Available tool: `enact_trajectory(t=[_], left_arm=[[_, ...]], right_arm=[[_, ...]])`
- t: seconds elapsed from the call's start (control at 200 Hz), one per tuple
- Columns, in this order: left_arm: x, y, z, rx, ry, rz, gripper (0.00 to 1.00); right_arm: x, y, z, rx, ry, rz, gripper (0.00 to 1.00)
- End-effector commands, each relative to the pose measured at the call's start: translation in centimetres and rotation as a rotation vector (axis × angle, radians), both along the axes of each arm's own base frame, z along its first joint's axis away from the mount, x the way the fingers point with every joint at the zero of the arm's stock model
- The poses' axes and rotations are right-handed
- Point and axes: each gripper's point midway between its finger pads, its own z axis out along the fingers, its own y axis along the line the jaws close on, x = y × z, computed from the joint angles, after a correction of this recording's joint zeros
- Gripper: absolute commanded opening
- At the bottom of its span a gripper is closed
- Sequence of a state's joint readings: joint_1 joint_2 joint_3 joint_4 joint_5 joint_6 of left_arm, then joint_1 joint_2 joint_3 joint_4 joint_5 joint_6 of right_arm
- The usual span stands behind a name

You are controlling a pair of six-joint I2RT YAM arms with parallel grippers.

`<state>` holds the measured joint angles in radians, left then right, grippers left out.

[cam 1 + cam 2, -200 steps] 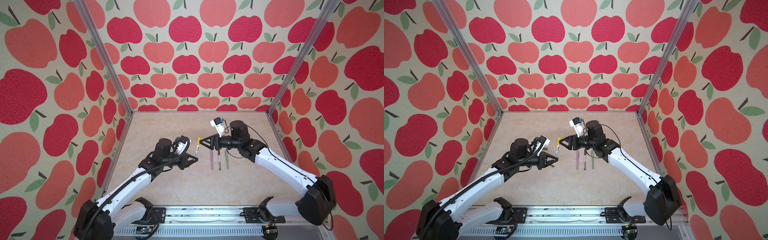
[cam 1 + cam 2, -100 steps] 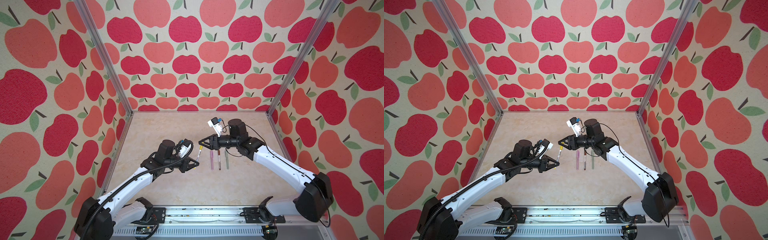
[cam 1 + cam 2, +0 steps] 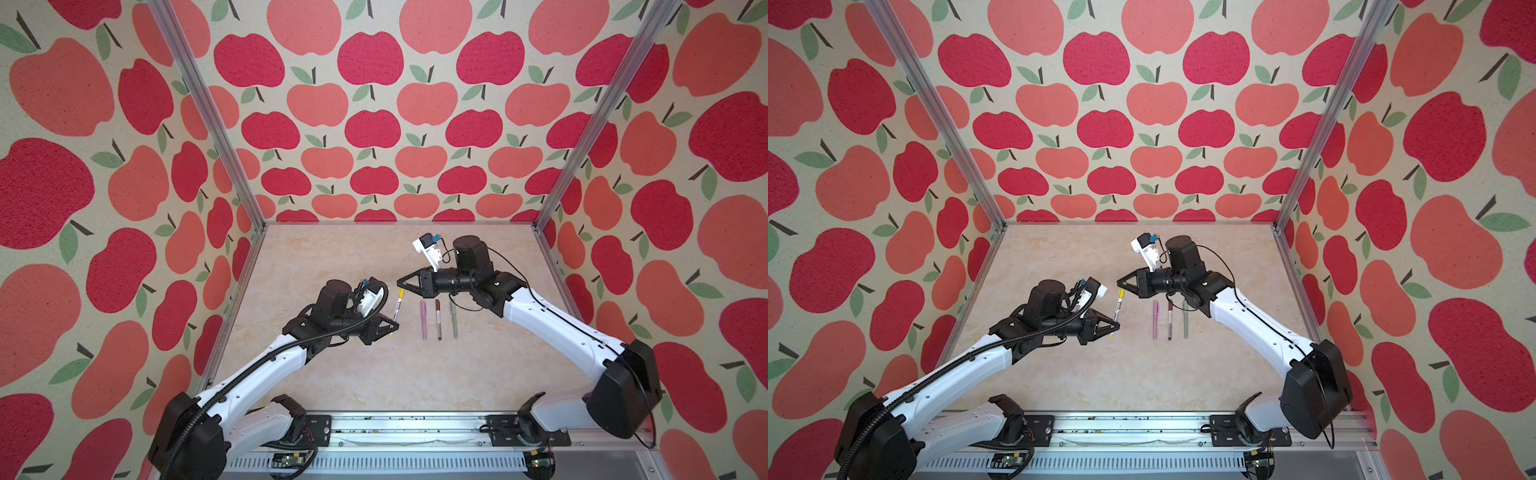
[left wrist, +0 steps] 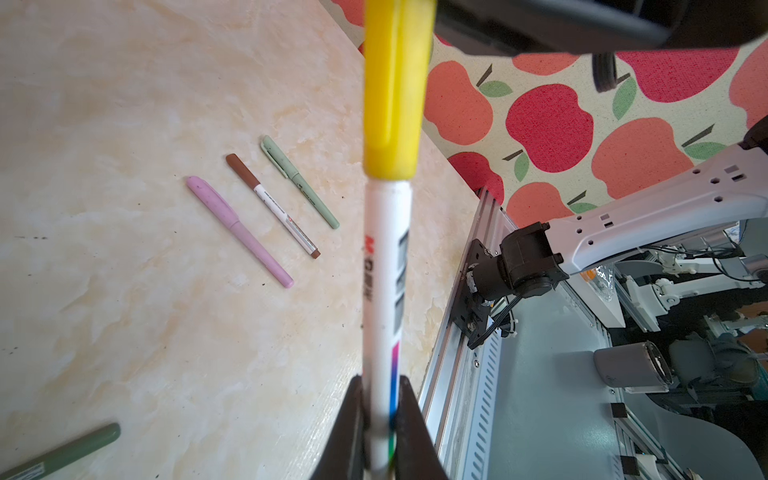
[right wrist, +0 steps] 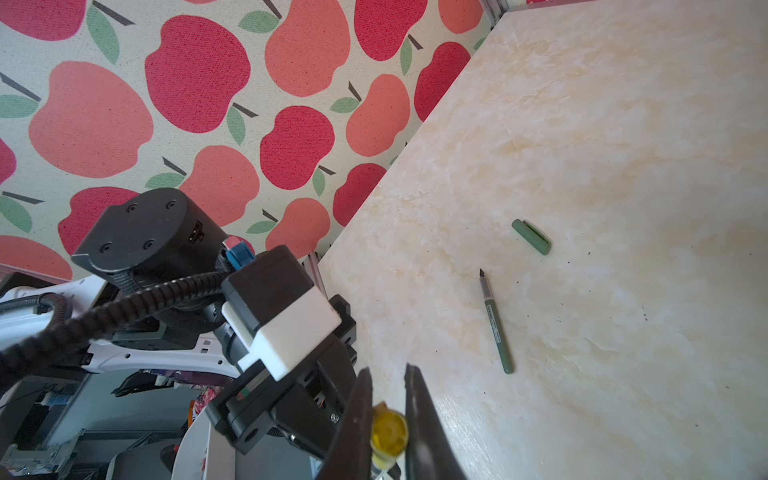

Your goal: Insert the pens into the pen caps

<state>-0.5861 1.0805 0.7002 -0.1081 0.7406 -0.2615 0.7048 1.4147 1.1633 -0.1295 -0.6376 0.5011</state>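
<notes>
My left gripper (image 3: 392, 330) (image 3: 1115, 328) (image 4: 380, 382) is shut on the lower barrel of the white-and-yellow pen (image 3: 395, 311) (image 4: 384, 270) and holds it upright above the table. The yellow pen cap (image 3: 400, 294) (image 3: 1120, 294) (image 4: 395, 91) sits on the pen's top end. My right gripper (image 3: 400, 283) (image 3: 1119, 282) (image 5: 387, 370) is shut around that cap (image 5: 388, 432), which shows end-on between the fingers. The lilac-pink (image 3: 424, 320), brown (image 3: 438, 320) and sage green (image 3: 454, 320) pens lie capped side by side. The dark green pen (image 5: 496, 328) lies uncapped near its cap (image 5: 532, 237).
The marble-look table (image 3: 332, 257) is boxed in by apple-patterned walls with metal corner posts (image 3: 552, 195). An aluminium rail (image 3: 415, 424) carrying both arm bases runs along the front edge. The left arm's wrist camera (image 5: 286, 328) is close beside my right gripper.
The right jaws have closed from open onto the yellow cap. The left gripper has carried the pen slightly lower and towards the row of pens, and the right gripper has moved slightly left to meet it.
</notes>
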Motion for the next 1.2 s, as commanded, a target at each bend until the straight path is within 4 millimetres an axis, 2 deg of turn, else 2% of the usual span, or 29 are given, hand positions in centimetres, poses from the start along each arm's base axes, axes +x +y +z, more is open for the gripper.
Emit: enact_trajectory(t=[0.0, 0.2, 0.51, 0.821, 1.076, 1.111, 1.196], left_arm=[[2.3, -0.1, 3.0, -0.053, -0.151, 0.070, 0.00], [3.4, -0.1, 5.2, -0.097, -0.252, 0.111, 0.00], [4.6, 0.3, 9.9, -0.142, -0.415, 0.162, 0.00], [6.2, 0.4, 13.3, -0.182, -0.516, 0.192, 0.00], [7.6, 0.8, 17.2, -0.251, -0.612, 0.229, 0.00], [8.2, 0.6, 16.7, -0.243, -0.603, 0.231, 0.00], [8.7, 0.7, 17.5, -0.255, -0.623, 0.241, 0.00]], right_arm=[[-1.3, 0.7, -0.8, -0.022, 0.029, 0.061, 0.00], [-1.7, 1.0, -2.0, -0.047, 0.056, 0.076, 0.00], [-2.1, 1.4, -3.7, -0.067, 0.091, 0.079, 0.00], [-3.1, 1.6, -5.9, -0.101, 0.128, 0.082, 0.00], [-3.6, 1.6, -7.8, -0.131, 0.156, 0.080, 0.00], [-3.7, 1.6, -8.1, -0.133, 0.161, 0.080, 0.00], [-3.9, 1.6, -8.8, -0.141, 0.176, 0.078, 0.00]])
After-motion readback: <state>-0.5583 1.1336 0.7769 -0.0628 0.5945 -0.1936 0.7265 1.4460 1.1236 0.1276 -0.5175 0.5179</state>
